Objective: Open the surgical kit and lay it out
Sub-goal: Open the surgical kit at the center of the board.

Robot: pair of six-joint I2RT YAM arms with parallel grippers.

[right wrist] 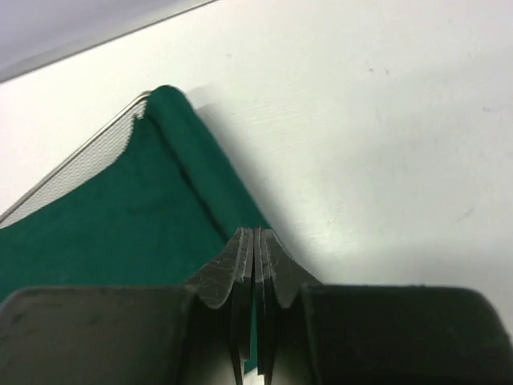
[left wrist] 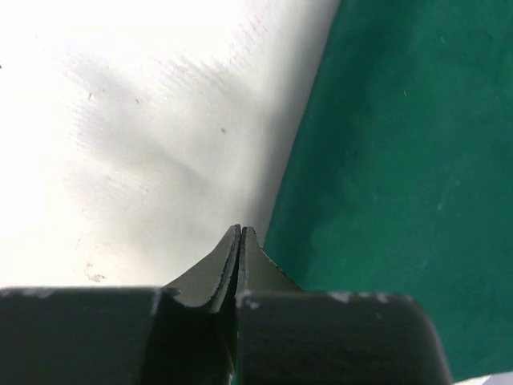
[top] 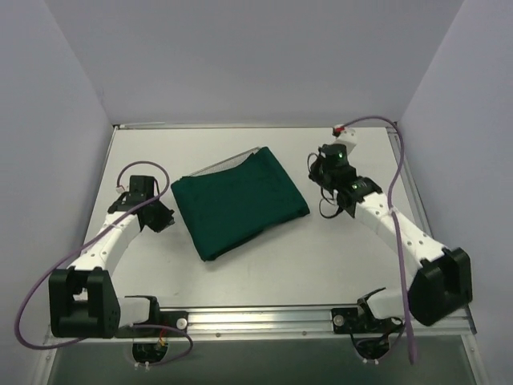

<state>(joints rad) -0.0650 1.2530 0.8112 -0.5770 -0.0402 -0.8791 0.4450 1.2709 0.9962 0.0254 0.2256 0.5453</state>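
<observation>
I think you are at the start: the drape (top: 240, 204) lies folded over the tray (right wrist: 72, 172) in the middle of the top view, the left gripper (left wrist: 242, 233) and right gripper (right wrist: 255, 234) sit beside it with fingers pressed together, so open one and pinch an edge.

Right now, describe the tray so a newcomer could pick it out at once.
At the middle of the white table lies a dark green drape, folded into a flat bundle. Along the bundle's far left edge a thin silver strip peeks out: that is the tray. It is the only wire mesh in view; everything around it is green cloth or bare table.
</observation>
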